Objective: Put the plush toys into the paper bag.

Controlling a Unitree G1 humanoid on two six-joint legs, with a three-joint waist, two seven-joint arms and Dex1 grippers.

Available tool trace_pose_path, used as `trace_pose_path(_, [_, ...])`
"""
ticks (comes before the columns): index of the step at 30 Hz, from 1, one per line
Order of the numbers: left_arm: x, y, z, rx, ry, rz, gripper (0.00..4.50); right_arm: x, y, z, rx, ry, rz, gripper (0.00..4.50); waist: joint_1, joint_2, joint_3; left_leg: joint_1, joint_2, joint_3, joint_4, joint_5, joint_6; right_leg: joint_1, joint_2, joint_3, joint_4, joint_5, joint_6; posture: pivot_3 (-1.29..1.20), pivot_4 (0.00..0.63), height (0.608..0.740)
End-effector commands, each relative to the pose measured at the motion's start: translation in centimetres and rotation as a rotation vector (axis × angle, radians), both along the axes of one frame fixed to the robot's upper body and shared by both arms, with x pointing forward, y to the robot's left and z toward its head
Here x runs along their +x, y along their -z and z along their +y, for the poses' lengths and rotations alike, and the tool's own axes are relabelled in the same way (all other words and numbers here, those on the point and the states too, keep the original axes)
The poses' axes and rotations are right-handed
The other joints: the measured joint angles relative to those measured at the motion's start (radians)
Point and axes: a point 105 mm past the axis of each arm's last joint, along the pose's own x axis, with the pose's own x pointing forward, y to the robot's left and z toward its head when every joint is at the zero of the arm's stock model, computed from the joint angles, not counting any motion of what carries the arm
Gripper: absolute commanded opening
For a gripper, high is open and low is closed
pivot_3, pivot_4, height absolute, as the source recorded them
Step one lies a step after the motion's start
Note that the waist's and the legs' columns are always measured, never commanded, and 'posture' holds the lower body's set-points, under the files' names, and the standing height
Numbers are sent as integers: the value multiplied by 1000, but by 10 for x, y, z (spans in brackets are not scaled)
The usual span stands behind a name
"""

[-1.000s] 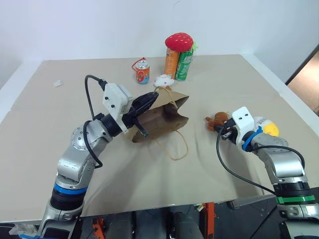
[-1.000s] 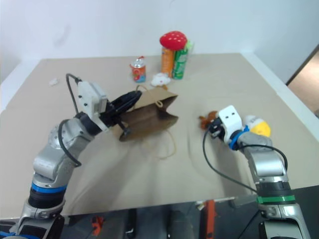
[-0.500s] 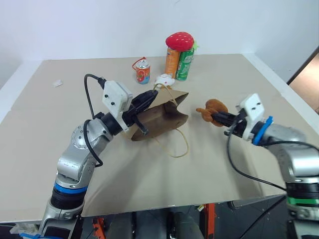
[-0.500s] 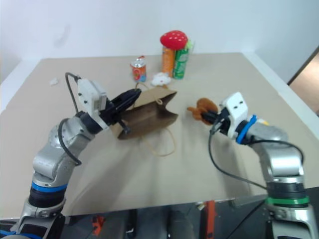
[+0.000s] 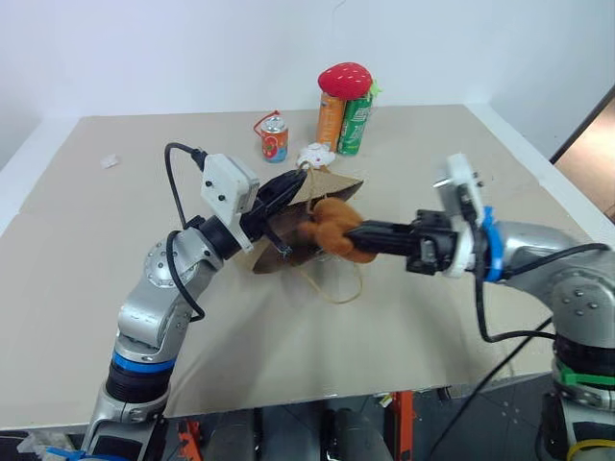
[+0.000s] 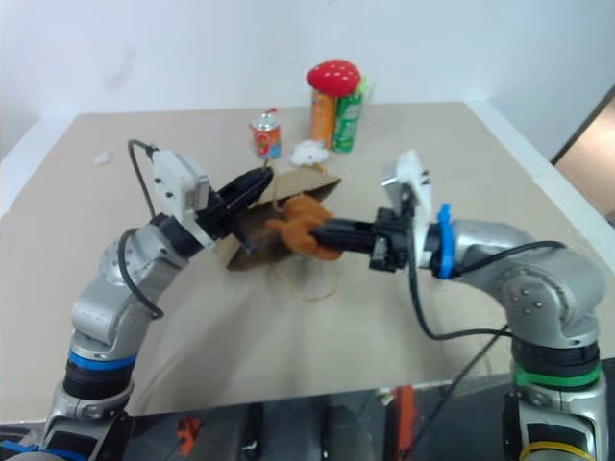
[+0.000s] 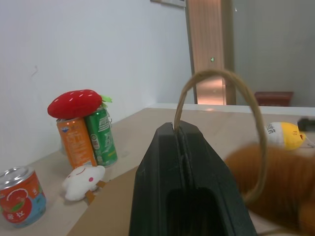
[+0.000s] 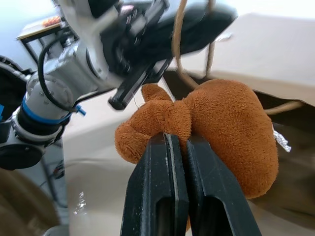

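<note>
Your right gripper [image 5: 357,236], reaching level across the table, pinches the brown plush squirrel [image 5: 332,225] at the paper bag [image 5: 288,245] mouth. Your left gripper [image 5: 288,189], angled upward, is clamped on the bag's cord handle [image 7: 216,118]. If that handle slips, the mouth could collapse and block the toy.

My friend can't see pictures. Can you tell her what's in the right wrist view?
The right end effector is shut on a brown plush toy, holding it at the mouth of the paper bag. Just behind, the left end effector pinches the bag's cord handle, holding it up.
</note>
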Motion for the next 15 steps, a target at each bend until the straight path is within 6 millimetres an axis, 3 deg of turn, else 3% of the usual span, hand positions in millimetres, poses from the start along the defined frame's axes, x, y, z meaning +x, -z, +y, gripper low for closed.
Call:
trace_pose_path(1, [-6,-15,-4,-31,6,-60,0,7,-7,7,10,1,-57,90,0,0,0,0,0,0,0,0,0,0,0,0,0,0,0,0,150,740])
trace_pose_path(10, [-2,-18,2,-63,-22,-45,0,5,17,16,-82,-78,-55,90,0,0,0,0,0,0,0,0,0,0,1,0,0,0,0,0,150,740])
trace_pose_path(15, [-8,-15,-5,-41,24,-46,0,18,20,27,-79,-57,-96,90,0,0,0,0,1,0,0,0,0,0,1,0,0,0,0,0,150,740])
